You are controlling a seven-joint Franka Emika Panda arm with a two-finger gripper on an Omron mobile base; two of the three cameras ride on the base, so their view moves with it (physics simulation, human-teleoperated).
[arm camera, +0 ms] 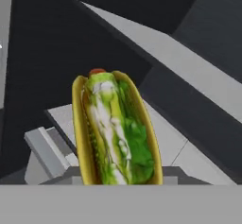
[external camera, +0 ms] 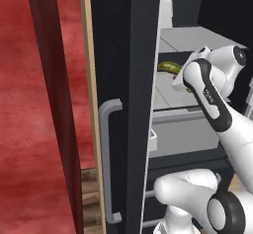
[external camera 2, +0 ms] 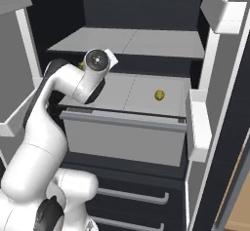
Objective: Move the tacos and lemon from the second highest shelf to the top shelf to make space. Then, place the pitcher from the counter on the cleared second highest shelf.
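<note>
In the hand view, the lower end of the taco [arm camera: 116, 131] sits between the finger tips, just above the grey band. At centre right of the left base view, the arm hides most of it [external camera: 169, 67].

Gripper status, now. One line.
Gripper: closed on the taco, holding it lifted above the second highest shelf.
</note>
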